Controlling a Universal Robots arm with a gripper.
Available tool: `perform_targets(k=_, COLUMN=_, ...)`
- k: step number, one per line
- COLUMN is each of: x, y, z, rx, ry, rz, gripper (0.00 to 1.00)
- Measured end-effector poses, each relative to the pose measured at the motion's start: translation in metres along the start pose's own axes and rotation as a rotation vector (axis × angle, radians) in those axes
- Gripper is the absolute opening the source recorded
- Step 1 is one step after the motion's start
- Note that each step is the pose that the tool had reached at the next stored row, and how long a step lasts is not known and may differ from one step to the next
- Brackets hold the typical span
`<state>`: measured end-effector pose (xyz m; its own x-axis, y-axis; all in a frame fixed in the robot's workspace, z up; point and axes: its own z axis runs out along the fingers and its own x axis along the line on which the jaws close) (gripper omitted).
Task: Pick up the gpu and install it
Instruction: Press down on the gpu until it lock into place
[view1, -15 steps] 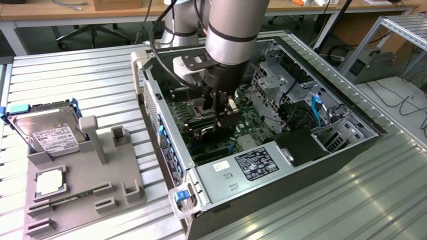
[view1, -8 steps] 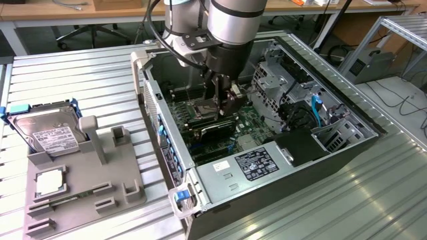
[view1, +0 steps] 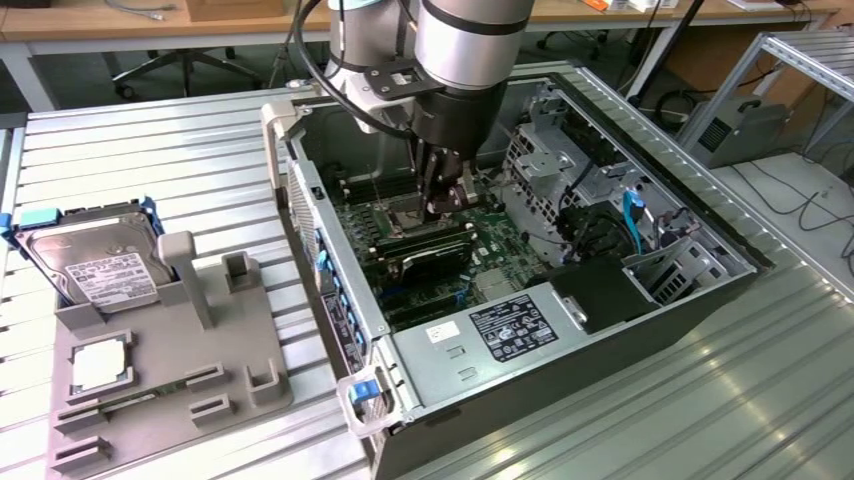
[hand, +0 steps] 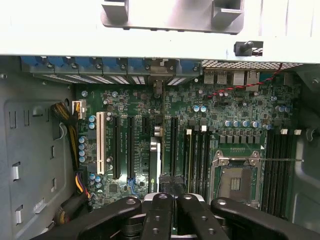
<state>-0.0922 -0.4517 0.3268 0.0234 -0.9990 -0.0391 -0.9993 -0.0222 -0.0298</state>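
Gripper (hand: 170, 200) clenched on nothing, gpu edge-on in its motherboard (hand: 225, 125) slot. Card judged light, stiff, fragile; best gripped by top edge.

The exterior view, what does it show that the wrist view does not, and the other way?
Exterior view alone: the hard drive and the CPU chip on the grey holder tray, beside the open computer case. Wrist view alone: nothing of note. Both: the motherboard, the empty CPU socket, the gripper with shut fingers and the gpu, upright in its slot.
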Motion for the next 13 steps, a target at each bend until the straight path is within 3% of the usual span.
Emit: perform_targets(k=13, x=0.0, y=0.0, z=0.0, rx=0.0, ry=0.0001, rz=0.0, gripper=0.11)
